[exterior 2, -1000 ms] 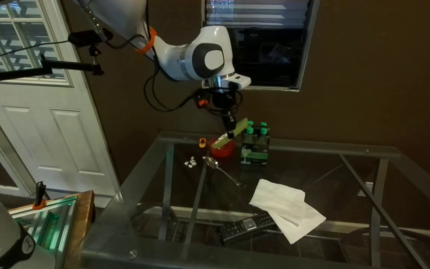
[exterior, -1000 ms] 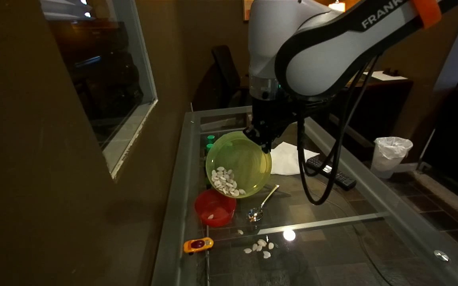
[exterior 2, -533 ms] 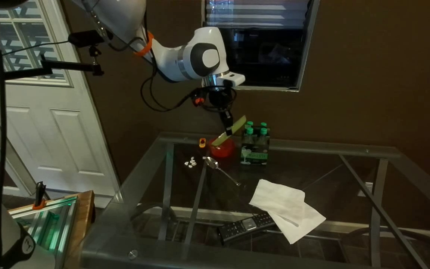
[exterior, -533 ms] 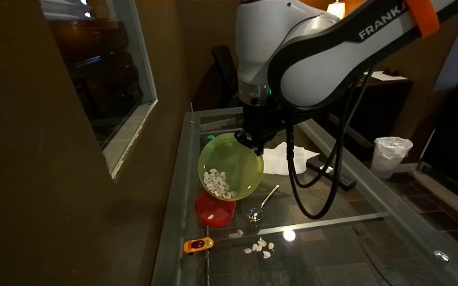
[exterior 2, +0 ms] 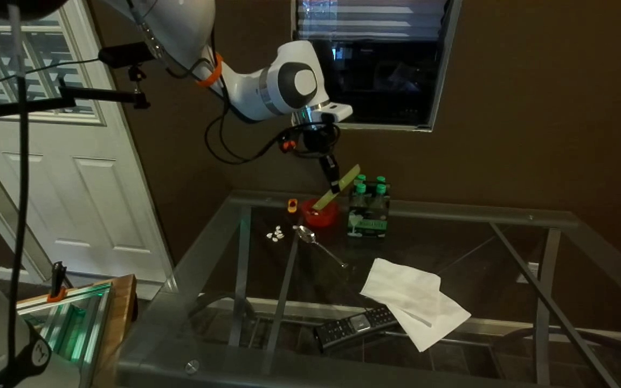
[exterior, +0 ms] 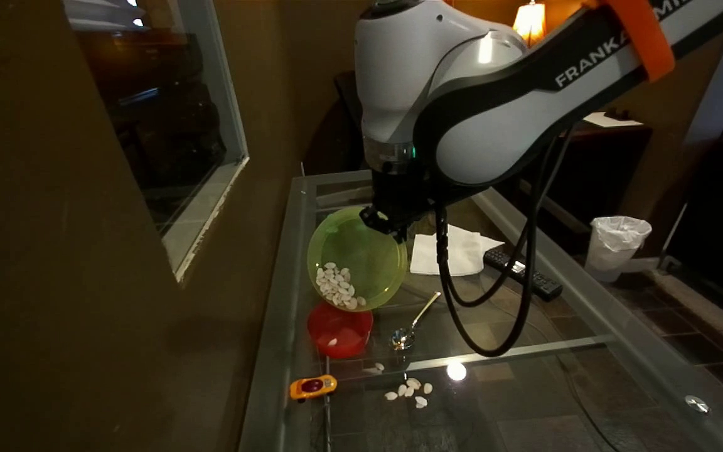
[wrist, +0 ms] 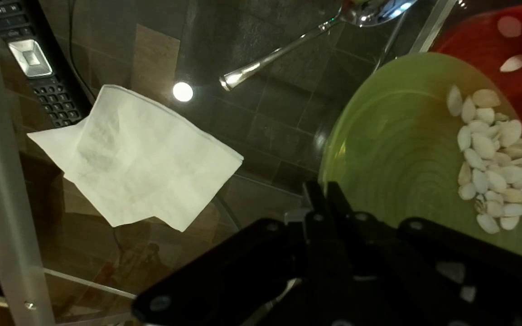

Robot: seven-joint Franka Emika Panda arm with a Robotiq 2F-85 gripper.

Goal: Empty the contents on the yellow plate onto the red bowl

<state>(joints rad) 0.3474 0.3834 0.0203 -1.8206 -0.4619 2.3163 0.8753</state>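
"What's just changed?"

"Over the last second the jaws have carried the yellow plate [exterior: 371, 257] sideways. The heap of white pieces [wrist: 496, 180] now lines up above the red bowl [exterior: 350, 333], below the jaws; in an exterior view none of it reaches past the bowl's edge any more."

"And the jaws?"

"Clamped on the plate; the wrist view shows its rim pinched between them."

"Where are the pieces?"

"Most still lie on the plate, gathered at its low side, away from the jaws. A few show in the bowl, though some may be reflections, so I can't count them. Several are loose on the bench [exterior 2: 224, 372], farther from the jaws than the bowl is."

"Nearly done, then?"

"Not by my reading. The aim is better, yet the heap isn't pouring, so the tilt seems too shallow. I'd expect the jaws to need a steeper roll next, gently, or pieces could drop outside the bowl. The bottles [exterior 2: 379, 200] near the jaws want watching; I can't tell whether the plate touches them."
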